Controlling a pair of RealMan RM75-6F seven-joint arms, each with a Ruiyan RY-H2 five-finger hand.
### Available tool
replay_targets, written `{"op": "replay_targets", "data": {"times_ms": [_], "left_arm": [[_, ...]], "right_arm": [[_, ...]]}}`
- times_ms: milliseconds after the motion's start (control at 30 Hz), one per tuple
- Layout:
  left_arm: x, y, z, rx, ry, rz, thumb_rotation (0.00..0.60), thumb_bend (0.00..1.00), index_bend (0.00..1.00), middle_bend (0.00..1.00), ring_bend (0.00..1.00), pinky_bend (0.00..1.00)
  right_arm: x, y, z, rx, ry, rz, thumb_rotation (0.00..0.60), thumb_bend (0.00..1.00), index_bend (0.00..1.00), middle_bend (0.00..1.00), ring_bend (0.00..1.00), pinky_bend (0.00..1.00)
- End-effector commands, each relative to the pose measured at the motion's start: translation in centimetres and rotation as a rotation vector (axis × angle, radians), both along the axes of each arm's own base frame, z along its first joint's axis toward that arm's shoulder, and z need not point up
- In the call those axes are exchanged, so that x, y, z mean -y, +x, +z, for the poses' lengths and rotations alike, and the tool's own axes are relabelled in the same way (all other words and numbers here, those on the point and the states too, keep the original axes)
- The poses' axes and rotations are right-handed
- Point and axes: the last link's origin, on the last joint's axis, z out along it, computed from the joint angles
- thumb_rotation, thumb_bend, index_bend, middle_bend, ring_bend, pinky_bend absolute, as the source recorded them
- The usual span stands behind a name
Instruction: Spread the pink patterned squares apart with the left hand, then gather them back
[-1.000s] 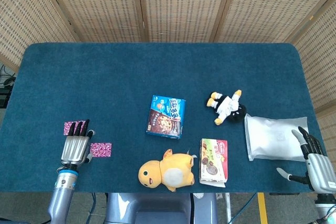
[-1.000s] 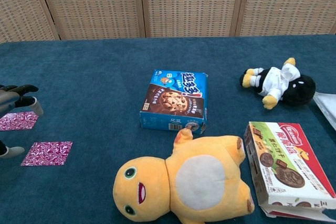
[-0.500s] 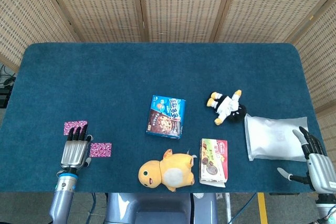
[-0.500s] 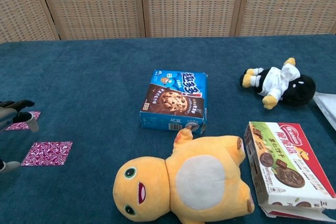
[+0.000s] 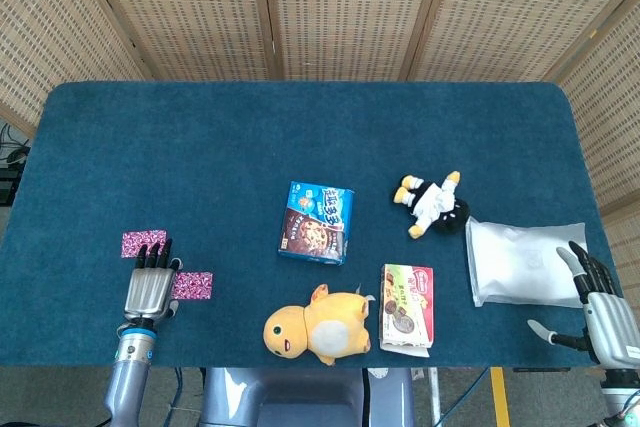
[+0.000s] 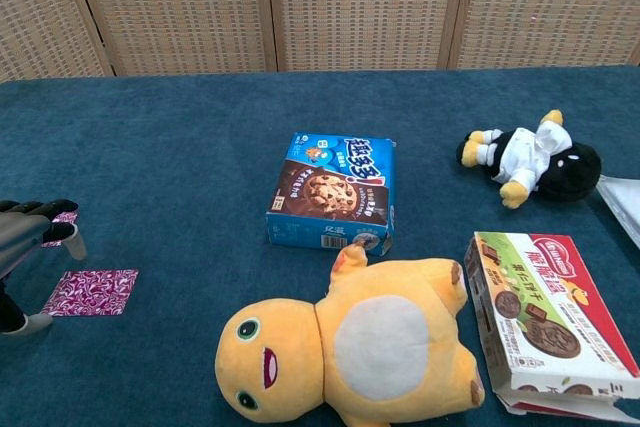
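flat swirl-printed pink squares [image 5: 190, 285], felt-like blue table [image 5: 200, 147]

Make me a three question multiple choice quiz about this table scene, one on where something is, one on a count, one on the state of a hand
1. Where does the yellow plush toy lie?
A. near the table's front edge, left of the red and green biscuit box
B. on top of the white bag
C. at the far edge by the screen

2. How many pink patterned squares show on the table?
A. one
B. two
C. four

3. What is the left hand doing?
A. lifting a square off the cloth
B. gripping the blue cookie box
C. holding nothing, fingers straight, between the squares

Answers:
1 A, the head view shows the toy at the front beside that box.
2 B, one square lies beyond the fingertips, the other beside the hand.
3 C, both squares lie flat and free.
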Motion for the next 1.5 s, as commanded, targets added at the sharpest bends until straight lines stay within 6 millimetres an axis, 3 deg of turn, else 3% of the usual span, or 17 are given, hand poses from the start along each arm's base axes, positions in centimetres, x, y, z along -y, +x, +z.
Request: {"op": "replay_targets", "data": {"times_ms": [33, 667, 1000, 1500], "left_arm": [[0.0, 0.1, -0.1, -0.001, 0.000, 0.001, 0.600, 0.27, 0.29, 0.00, 0.00, 0.00], [-0.4, 0.6, -1.5, 0.026, -0.011, 0.049, 0.600, 0.27, 0.30, 0.00, 0.00, 0.00], [-0.2, 1.0, -1.9, 0.038, -0.027, 0.046, 0.600, 0.30, 0.45, 0.00, 0.00, 0.00], [-0.4, 0.8, -1.2, 0.050, -0.015, 0.046, 0.600, 0.32, 0.49, 0.00, 0.00, 0.00]], "right_arm": [[0.0, 0.0, 0.0, 0.000, 0.000, 0.000, 0.600, 0.11, 0.04, 0.00, 0.00, 0.00], [-0.1, 0.1, 0.0, 0.000, 0.000, 0.002, 0.600, 0.10, 0.04, 0.00, 0.00, 0.00], [-0.1, 0.0, 0.1, 0.002, -0.001, 0.001, 0.600, 0.10, 0.04, 0.00, 0.00, 0.00], [-0.1, 0.0, 0.1, 0.001, -0.001, 0.002, 0.600, 0.11, 0.04, 0.00, 0.00, 0.00]]}}
